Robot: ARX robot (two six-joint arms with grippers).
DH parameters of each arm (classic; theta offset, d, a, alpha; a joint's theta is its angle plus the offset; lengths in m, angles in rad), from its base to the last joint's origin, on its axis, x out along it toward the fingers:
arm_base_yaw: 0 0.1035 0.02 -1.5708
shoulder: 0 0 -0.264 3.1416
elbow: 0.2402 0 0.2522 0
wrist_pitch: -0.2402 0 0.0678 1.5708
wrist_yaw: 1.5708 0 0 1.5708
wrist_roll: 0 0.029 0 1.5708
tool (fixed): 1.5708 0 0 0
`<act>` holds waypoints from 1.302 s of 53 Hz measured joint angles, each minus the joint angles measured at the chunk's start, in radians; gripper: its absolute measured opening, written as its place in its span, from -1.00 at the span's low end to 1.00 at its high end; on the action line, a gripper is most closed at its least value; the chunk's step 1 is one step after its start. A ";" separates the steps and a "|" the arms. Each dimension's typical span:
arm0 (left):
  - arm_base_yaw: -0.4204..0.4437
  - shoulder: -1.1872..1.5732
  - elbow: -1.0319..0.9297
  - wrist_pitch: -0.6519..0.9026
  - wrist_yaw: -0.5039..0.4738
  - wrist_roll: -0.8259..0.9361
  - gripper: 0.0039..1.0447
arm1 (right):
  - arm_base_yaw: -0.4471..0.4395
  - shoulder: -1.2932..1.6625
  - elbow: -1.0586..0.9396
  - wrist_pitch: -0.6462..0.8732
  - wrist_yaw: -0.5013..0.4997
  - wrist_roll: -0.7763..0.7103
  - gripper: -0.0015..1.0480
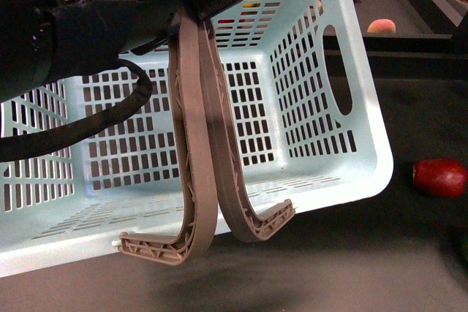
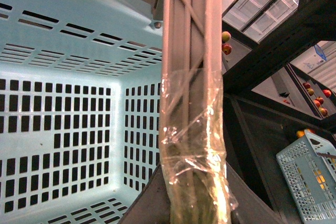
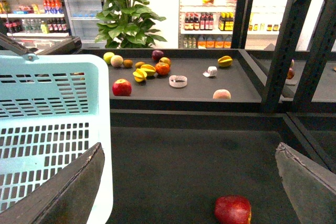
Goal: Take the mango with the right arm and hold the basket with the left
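The light aqua basket (image 1: pixel 322 129) hangs tilted from its two taupe handles (image 1: pixel 197 144), filling the front view. My left gripper (image 2: pixel 191 203) is shut on the basket's handle (image 2: pixel 190 51) where clear tape wraps it. The dark left arm (image 1: pixel 80 12) shows at the top left. My right gripper (image 3: pixel 189 150) is open and empty, beside the basket's wall (image 3: pixel 52 114), above the dark shelf. A dark red oblong fruit (image 3: pixel 232 210) lies just ahead of it. A yellow elongated fruit (image 3: pixel 148 69) on the far tray may be the mango; it is too small to tell.
The far black tray (image 3: pixel 194 90) holds a red apple (image 3: pixel 122 87), an orange (image 3: pixel 163 68), a peach (image 3: pixel 221 94), a starfruit (image 3: pixel 224 61) and a tape ring (image 3: pixel 178 81). Dark frame posts (image 3: pixel 278 40) stand right. A second aqua basket (image 2: pixel 310 177) sits lower right.
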 joint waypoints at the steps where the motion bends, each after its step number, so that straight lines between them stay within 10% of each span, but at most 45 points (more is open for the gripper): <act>1: 0.000 0.000 0.000 0.000 0.000 0.000 -0.86 | 0.000 0.000 0.000 0.000 0.000 0.000 0.85; 38: 0.000 0.000 0.000 0.000 -0.001 -0.003 -0.86 | -0.050 0.080 0.006 0.008 -0.076 -0.037 0.85; 55: 0.000 0.000 0.000 0.000 0.000 -0.003 -0.86 | -0.458 1.259 0.185 0.751 -0.283 -0.070 0.85; 69: 0.000 0.000 0.000 0.000 0.000 -0.003 -0.86 | -0.549 2.007 0.352 1.038 -0.230 -0.129 0.85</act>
